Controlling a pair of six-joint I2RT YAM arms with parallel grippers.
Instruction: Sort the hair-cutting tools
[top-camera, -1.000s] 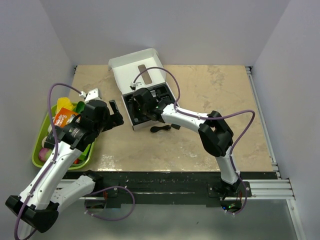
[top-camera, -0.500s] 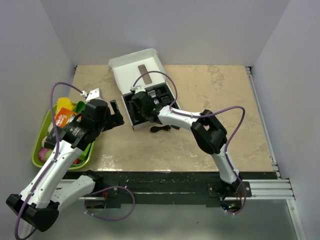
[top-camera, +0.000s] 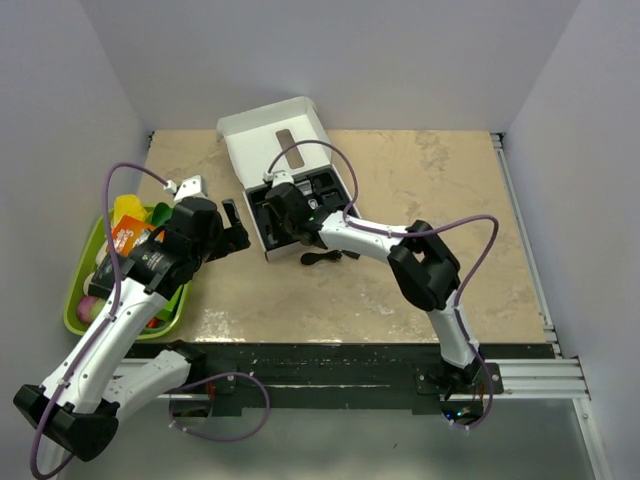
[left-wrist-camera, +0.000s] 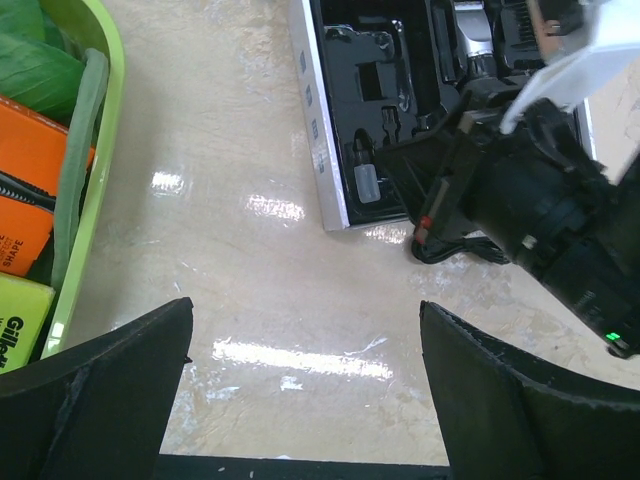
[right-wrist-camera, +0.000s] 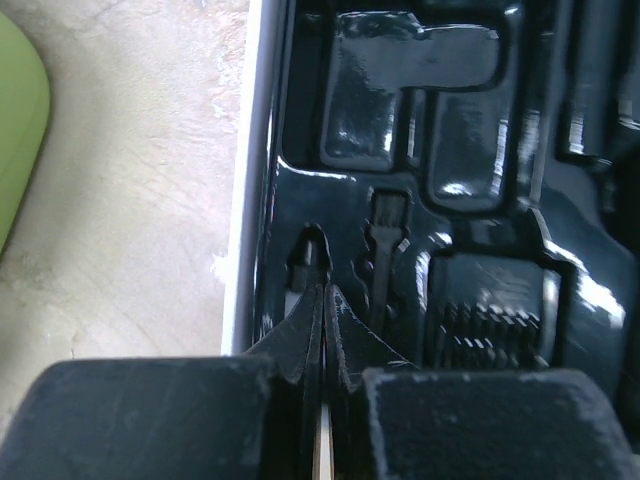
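A beige, marble-patterned counter (top-camera: 430, 190) sat enclosed by pale walls (top-camera: 400, 60). A green tray (top-camera: 72, 305) of bright packets (top-camera: 128, 236) lay at its left edge. An open white box (top-camera: 232, 150) stood toward the far edge, left of centre, with a glossy black insert (left-wrist-camera: 385, 95) inside.

The clipper (left-wrist-camera: 472, 35) lay in the insert's far-right part, its silver head showing in the left wrist view. A ribbed comb attachment (right-wrist-camera: 490, 335) sat in a recess near the right arm's tips. The cord (top-camera: 322, 258) lay loose on the counter, just beside the box's near edge. A small pale bottle (left-wrist-camera: 365, 185) stood in a slot near the insert's near-left corner.

The left fingers (top-camera: 235, 226) hung spread fully apart above bare counter between the tray and the box, holding nothing. The right fingers (right-wrist-camera: 322, 300) were pressed tightly together, their tips above the insert, near its left wall. Nothing showed gripped between them.
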